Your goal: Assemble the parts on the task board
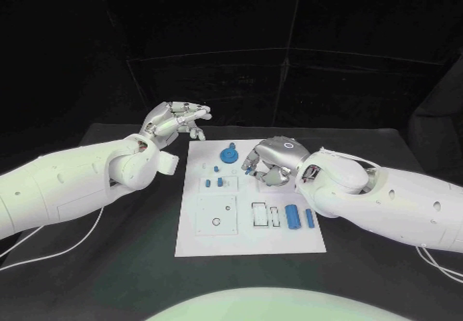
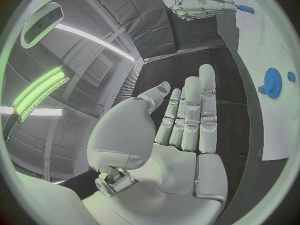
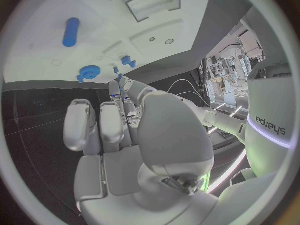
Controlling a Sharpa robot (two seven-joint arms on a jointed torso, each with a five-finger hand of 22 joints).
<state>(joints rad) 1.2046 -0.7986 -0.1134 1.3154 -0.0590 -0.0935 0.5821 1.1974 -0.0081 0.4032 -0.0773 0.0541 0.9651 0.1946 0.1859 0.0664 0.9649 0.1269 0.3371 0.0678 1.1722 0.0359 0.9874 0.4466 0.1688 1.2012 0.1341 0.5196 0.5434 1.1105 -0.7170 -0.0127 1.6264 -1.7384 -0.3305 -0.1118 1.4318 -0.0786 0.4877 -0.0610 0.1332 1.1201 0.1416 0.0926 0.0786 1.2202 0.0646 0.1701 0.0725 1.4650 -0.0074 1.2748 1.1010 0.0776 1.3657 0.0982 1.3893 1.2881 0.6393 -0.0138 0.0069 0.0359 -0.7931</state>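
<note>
Since the plate sits square in front of me, here is how it lies, nearest things first.

Near edge of board: the task board (image 1: 249, 242) is bare white here, so nothing blocks a reach over it.

Loose cylinders: two blue cylinders, a thick one (image 1: 292, 216) and a thin one (image 1: 310, 217), lie flat side by side near my right forearm, beside an outlined slot (image 1: 259, 213). I judge they are parked there, waiting to be fitted.

Square plate: a raised square panel (image 1: 217, 215) with holes sits on the board's left half, no blue part in it.

Small pegs: a few short blue pegs (image 1: 213, 182) stand around the middle of the board, apparently seated already.

Right hand: my right hand (image 1: 270, 162) hangs over the board's right half, fingers curled downward. From its wrist the fingers lie close together with a small blue piece (image 3: 118, 78) at their tips; I judge I am pinching it to carry it to its seat, though the grip itself is partly hidden.

Gear: the blue gear (image 1: 227, 155) sits toward the board's far edge, just beside my right hand and apart from it.

Left hand: my left hand (image 1: 174, 120) is raised off the board's far left corner, touching nothing. Its wrist view shows the fingers (image 2: 191, 116) straight and the palm empty, so I read it as open and kept clear of the work.
</note>
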